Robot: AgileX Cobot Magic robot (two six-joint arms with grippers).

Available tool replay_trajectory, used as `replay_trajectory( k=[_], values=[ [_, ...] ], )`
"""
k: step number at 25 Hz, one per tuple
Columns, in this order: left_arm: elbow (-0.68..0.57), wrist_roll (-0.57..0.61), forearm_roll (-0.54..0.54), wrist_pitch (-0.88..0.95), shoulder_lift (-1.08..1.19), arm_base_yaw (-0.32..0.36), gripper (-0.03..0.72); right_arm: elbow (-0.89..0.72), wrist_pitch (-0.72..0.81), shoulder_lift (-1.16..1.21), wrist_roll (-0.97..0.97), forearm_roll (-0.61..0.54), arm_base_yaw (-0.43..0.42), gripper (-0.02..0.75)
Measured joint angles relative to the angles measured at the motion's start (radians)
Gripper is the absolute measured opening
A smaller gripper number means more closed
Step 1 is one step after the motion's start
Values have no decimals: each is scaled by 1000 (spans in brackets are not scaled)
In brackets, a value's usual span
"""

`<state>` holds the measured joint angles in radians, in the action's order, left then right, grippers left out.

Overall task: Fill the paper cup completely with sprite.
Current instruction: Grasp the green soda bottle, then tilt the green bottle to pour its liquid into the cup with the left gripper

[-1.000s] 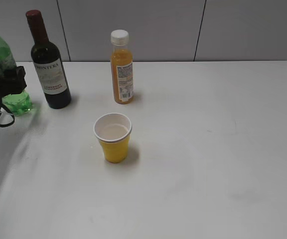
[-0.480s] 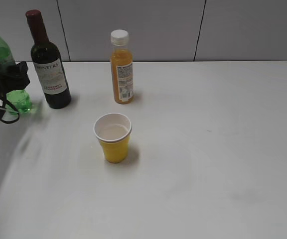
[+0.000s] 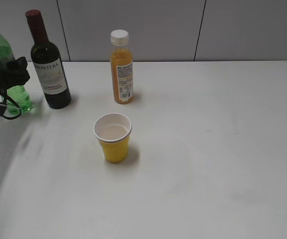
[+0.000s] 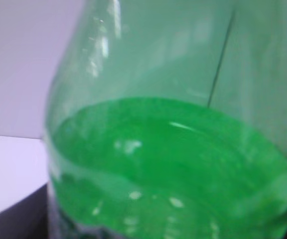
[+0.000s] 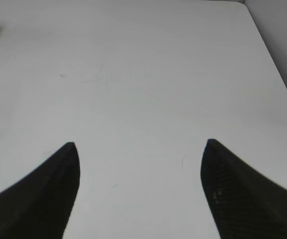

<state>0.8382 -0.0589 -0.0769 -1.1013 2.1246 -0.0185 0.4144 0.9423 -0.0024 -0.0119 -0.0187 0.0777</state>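
One paper cup (image 3: 113,137) stands upright mid-worktop (image 3: 208,149). At your ten o'clock from it, far left, the sprite (image 3: 1,64) stands upright, your left hand (image 3: 6,77) closing on it. Your right hand (image 5: 141,189) hangs spread wide, holding nothing, above bare worktop.

White table against a grey panelled wall

The table (image 3: 223,149) runs to the wall (image 3: 158,25) along its far edge; thin dark vertical seams divide the wall panels. Even light leaves soft shadows near the table's left edge.
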Motion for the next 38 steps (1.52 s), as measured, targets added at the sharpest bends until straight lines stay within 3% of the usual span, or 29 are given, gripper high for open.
replay_trajectory(
  k=[9,16,23,32,38],
  values=[
    [9,-1,1,1,18,0,583,0,0,0,0,0,0,585],
    [9,-1,1,-3,20,0,477,0,0,0,0,0,0,585],
    [6,-1,0,-5,18,0,475,0,0,0,0,0,0,585],
    [-143,1,-3,-19,-85,0,475,0,0,0,0,-1,0,585],
    [-267,89,-3,-19,-223,0,475,0,0,0,0,-1,0,585]
  ],
)
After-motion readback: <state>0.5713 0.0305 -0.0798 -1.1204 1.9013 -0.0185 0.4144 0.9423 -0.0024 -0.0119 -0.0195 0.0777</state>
